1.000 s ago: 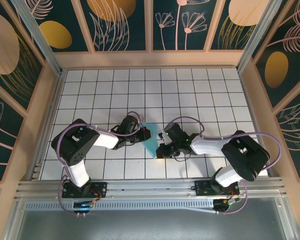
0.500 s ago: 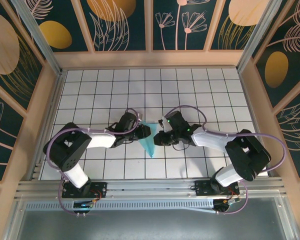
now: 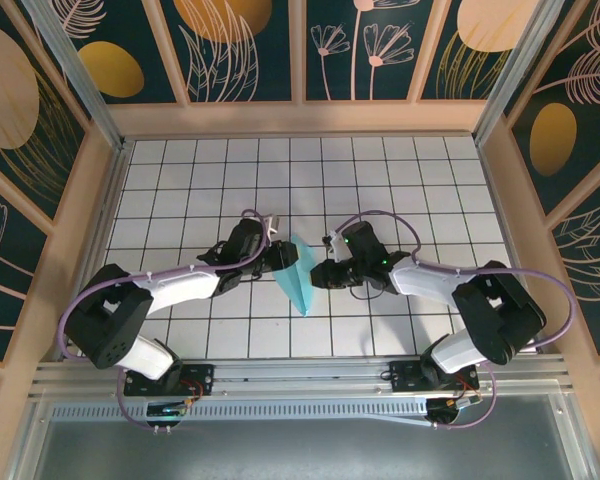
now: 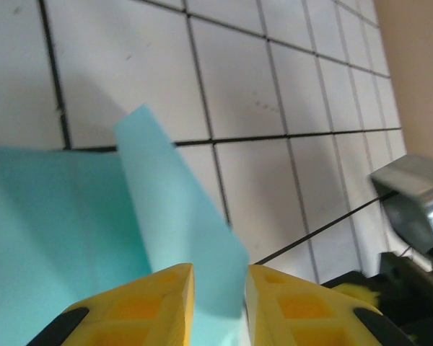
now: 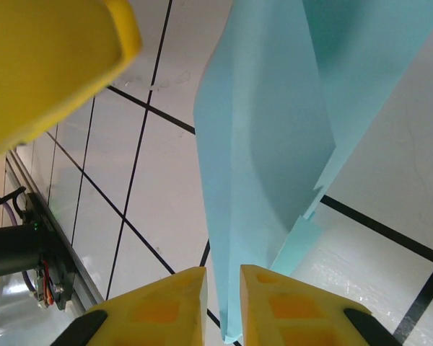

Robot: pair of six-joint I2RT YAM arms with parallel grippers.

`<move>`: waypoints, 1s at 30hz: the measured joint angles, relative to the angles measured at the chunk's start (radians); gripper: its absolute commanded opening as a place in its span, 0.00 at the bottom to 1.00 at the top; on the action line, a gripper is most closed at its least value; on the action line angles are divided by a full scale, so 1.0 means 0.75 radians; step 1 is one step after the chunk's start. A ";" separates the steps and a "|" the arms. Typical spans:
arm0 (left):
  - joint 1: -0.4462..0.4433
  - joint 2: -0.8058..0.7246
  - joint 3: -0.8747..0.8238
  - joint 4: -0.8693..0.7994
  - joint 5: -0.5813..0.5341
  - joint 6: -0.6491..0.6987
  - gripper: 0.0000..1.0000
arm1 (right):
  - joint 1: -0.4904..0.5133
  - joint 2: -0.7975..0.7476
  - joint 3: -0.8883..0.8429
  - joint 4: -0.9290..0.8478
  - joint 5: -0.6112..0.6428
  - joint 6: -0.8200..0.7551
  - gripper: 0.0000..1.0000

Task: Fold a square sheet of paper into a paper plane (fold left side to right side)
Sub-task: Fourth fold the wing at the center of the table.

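Currently the paper plane (image 3: 298,277) lies on the counter (image 3: 180,180) between both arms. Left hand (image 4: 219,280) and right hand (image 5: 222,280) each stand narrowly parted around a raised flap, pinching nothing, probably bracketing the wings for alignment.

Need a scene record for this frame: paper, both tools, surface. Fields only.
paper plane: turquoise, narrow pointed shape, tip toward the arm bases
surface: white grid table, paper lies near its middle
left tool: slightly open, raised paper flap in the gap
right tool: slightly open, folded paper edge in the gap
layout: one tool at each side of the paper
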 measured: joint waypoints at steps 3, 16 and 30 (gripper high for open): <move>0.000 0.000 -0.043 -0.012 -0.007 -0.015 0.24 | -0.005 0.013 -0.001 0.047 -0.016 0.000 0.17; 0.000 0.020 -0.090 0.003 -0.011 -0.049 0.16 | -0.027 0.217 0.016 0.233 -0.075 -0.004 0.12; 0.001 0.175 -0.112 0.033 -0.045 -0.050 0.06 | -0.027 0.402 0.133 0.290 -0.068 -0.014 0.12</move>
